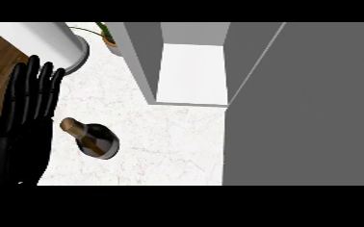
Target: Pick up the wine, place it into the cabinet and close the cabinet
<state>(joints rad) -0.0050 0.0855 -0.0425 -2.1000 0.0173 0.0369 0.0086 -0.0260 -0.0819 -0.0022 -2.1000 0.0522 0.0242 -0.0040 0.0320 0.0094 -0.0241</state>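
Much of this view is cut off or blocked. The cabinet door [298, 106] swings wide open as a flat grey slab and fills the right part of the view, hiding whatever counter lies behind it. The right hand shows nowhere. Up beyond the bottle, the cabinet [192, 67] itself runs off the top of the view, so only its white floor and grey side walls can be seen, nothing standing inside. Farther up and left of the bottle, a white cylinder on a grey round base [53, 41] is clipped at the top edge; what it is, I can't say. Beside it a potted plant [107, 34] peeks out from behind the cabinet wall, just a few green leaves and a bit of orange pot.

Now the bottle: dark glass, almost black with a brownish sheen, wide at the body and narrowing to a tan, gold-tinted top that points up and left. It sits on the white marbled counter [163, 144], below and left of the cabinet's opening, clear of the cabinet.

Just left of the bottle is the left hand [28, 101], black, fingers straight and pointing up, spread slightly, holding nothing and not touching the bottle.
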